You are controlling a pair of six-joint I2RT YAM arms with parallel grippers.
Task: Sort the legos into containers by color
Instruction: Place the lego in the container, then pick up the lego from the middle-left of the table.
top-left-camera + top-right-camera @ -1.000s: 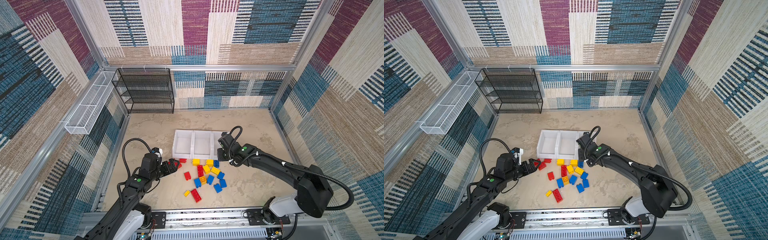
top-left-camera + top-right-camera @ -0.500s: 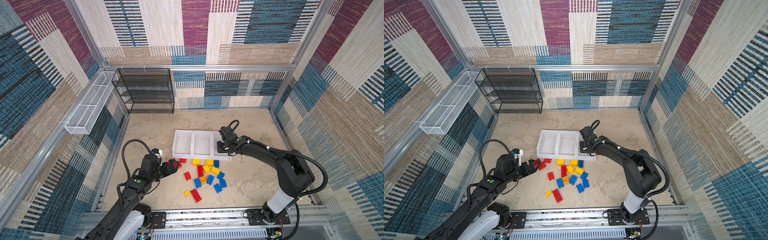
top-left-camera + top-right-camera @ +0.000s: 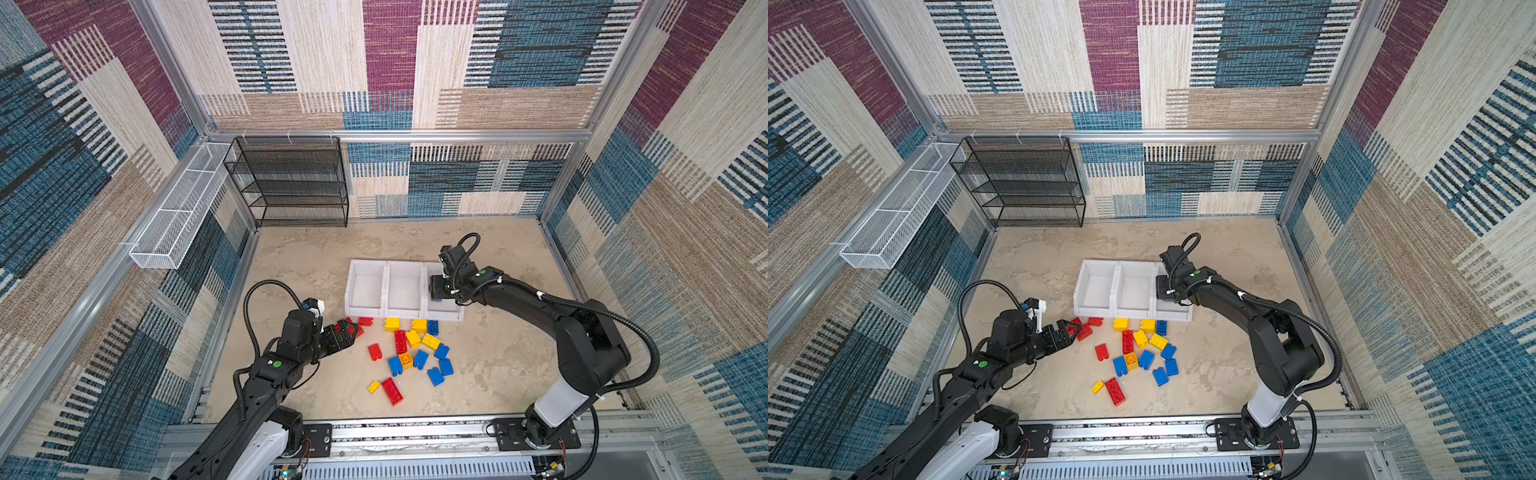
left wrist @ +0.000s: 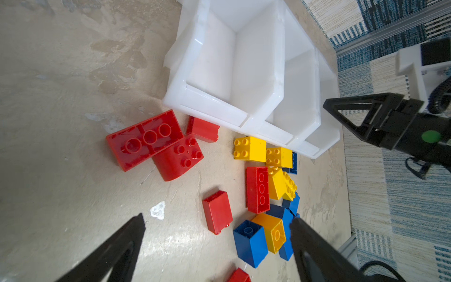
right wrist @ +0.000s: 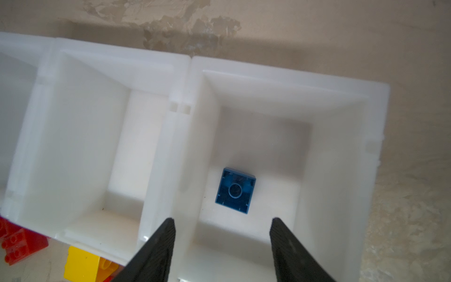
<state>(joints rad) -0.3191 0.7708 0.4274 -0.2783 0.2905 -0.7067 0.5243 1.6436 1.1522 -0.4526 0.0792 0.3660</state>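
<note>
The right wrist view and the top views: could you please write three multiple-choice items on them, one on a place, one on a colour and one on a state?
1. Where does the blue brick lie?
A) inside the end bin
B) inside the middle bin
C) on the tabletop

2. What colour are the bricks nearest the left gripper?
A) yellow
B) red
C) blue

3. How does the right gripper stand?
A) shut on a brick
B) shut on a bin wall
C) open, holding nothing

Answers:
1 A: the right wrist view shows it on that bin's floor.
2 B: in both top views red bricks lie at its fingertips.
3 C: its jaws stand apart above the bin with nothing between them.
</note>
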